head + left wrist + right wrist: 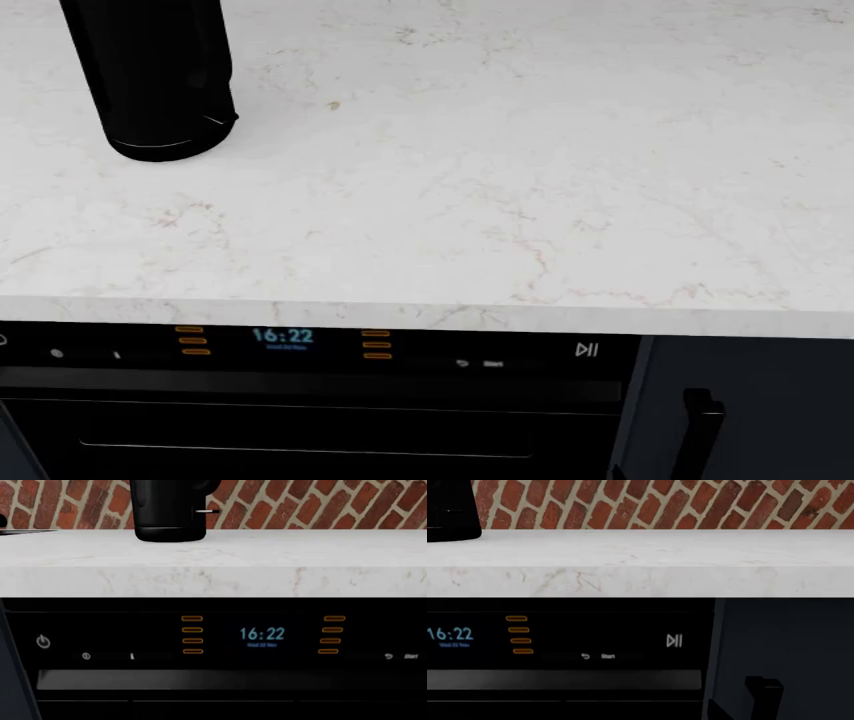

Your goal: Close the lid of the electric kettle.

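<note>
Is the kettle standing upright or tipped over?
Upright. The kettle stands on its round base on the counter, body rising straight; the left wrist view shows the base flat too. Its top and lid are out of frame.

Head looks down over countertop [534,200]; wrists face oven panel [261,635] level, close (clock shared)

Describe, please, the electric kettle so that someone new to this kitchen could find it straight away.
Start at the white marble countertop that runs above the black built-in oven with its lit clock. The electric kettle stands on that countertop towards its far left, a little left of the oven's clock. It is a tall, glossy black cylinder, the only object seen standing on the pale stone; its top is out of frame.
</note>
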You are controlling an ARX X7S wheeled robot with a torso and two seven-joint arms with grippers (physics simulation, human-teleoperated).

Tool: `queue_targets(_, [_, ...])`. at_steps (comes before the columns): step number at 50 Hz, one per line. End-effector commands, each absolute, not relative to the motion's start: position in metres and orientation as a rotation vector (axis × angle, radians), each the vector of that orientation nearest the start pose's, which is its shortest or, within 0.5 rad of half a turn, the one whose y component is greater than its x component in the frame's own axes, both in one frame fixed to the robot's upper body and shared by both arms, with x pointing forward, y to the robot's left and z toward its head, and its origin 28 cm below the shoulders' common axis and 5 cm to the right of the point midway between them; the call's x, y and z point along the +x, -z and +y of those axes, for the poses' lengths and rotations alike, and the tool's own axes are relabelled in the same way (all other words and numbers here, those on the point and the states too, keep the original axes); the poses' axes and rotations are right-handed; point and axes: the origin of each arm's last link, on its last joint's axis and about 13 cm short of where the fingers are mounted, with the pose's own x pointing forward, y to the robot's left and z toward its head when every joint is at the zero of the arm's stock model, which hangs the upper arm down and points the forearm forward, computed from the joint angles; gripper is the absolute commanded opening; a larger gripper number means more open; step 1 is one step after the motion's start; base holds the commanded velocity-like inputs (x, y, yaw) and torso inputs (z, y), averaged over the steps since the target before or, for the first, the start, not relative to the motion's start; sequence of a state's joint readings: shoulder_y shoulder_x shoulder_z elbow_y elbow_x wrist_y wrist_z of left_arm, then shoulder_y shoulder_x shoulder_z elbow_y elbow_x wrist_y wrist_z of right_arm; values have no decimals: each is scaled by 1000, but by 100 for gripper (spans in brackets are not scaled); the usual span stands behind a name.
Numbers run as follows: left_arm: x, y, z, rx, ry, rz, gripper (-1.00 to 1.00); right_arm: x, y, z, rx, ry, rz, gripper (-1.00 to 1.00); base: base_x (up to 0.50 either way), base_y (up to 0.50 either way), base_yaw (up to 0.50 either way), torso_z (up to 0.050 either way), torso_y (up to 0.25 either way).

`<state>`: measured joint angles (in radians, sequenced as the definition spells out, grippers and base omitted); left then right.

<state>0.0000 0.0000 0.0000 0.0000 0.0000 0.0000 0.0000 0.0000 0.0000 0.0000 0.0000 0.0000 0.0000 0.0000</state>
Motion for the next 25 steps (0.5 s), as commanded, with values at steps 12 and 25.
queue_targets(12, [210, -13, 206, -7, 8, 13, 100, 209, -14, -96, -13, -18, 3, 100, 0, 0, 0, 0, 0])
queue_targets(25, [209, -14, 206, 3, 23, -6, 100, 207, -14, -96, -16, -23, 1, 100, 0, 0, 0, 7, 0])
